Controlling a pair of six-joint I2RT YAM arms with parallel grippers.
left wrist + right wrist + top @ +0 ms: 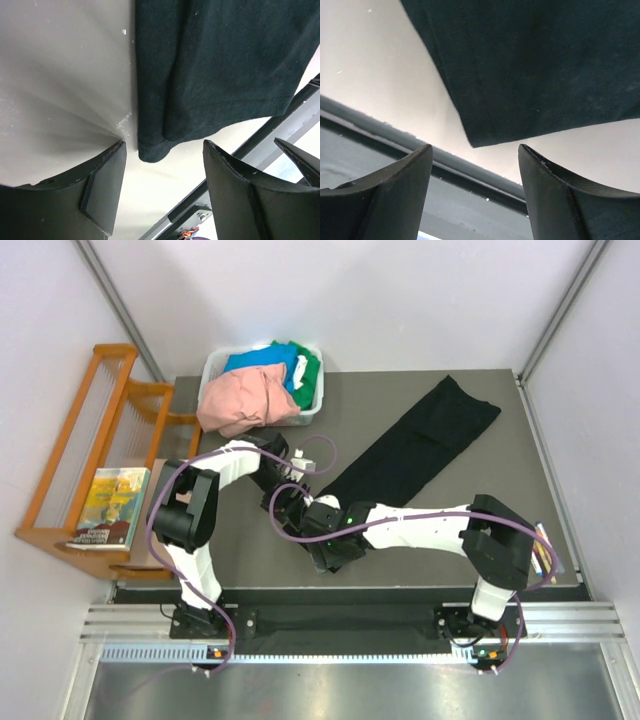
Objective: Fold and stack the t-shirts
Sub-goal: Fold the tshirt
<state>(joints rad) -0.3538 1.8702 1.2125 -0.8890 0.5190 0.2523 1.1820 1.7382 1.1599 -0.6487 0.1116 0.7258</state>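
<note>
The black t-shirt lies folded into a long narrow strip, running diagonally from the table's middle to the far right. Both grippers hover at its near-left end. My left gripper is open and empty; in the left wrist view a folded corner of the shirt lies just beyond its fingertips. My right gripper is open and empty; in the right wrist view another corner of the shirt lies just ahead of its fingertips. The salmon-pink shirt, the blue shirt and the green shirt are heaped in the bin.
The white plastic bin stands at the far left of the grey table. A wooden rack with a book stands left of the table. The table's near edge and rail show in both wrist views.
</note>
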